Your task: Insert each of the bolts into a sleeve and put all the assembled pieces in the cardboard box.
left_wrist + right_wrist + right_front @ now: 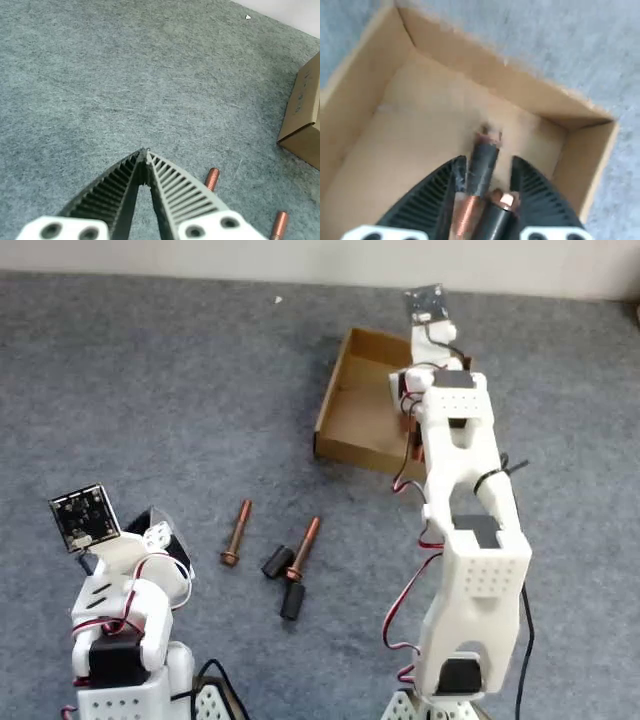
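Note:
The cardboard box (350, 405) stands at the back of the grey carpet. My right gripper (487, 172) hangs inside the box (420, 115), fingers apart, open. Between them lies a bolt in a black sleeve (481, 167), blurred at its far end, and a second sleeved bolt (497, 217) lies beside it. On the carpet rest two bare copper bolts (237, 532) (305, 546) and two black sleeves (276, 563) (292, 601). My left gripper (145, 152) is shut and empty above the carpet, left of the bolts (212, 179) (279, 224).
The right arm (465, 500) stretches from the front edge to the box and hides the box's right side. A corner of the box (305, 115) stands off to the far side of the left gripper. Open carpet lies left of the box.

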You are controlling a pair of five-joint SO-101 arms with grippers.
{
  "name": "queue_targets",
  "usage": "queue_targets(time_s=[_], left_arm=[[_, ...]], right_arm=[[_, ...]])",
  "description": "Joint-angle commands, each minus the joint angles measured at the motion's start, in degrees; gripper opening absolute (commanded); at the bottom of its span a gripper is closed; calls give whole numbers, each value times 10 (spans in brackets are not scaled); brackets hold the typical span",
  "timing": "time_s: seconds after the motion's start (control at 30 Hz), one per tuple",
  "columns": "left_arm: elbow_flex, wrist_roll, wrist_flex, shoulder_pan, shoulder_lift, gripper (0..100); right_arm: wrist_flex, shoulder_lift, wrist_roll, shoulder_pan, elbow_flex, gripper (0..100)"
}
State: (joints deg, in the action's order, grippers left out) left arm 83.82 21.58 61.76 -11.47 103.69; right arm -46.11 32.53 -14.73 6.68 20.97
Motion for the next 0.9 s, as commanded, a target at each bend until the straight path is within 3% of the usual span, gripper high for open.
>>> queue_targets(time_s=[0.0, 0.37, 0.63, 0.87], left_arm=[[-2, -9, 1, -6, 3, 7], [-3, -9, -30, -138, 3, 7], [-3, -9, -33, -148, 3, 7], [-3, -9, -33, -148, 3, 7]], right_arm=[[-57, -21, 3, -4, 35, 147], [-350, -126, 4, 64, 95, 145], [-509, -193, 5, 167, 92, 140], [-550, -197, 5, 220, 35, 7]])
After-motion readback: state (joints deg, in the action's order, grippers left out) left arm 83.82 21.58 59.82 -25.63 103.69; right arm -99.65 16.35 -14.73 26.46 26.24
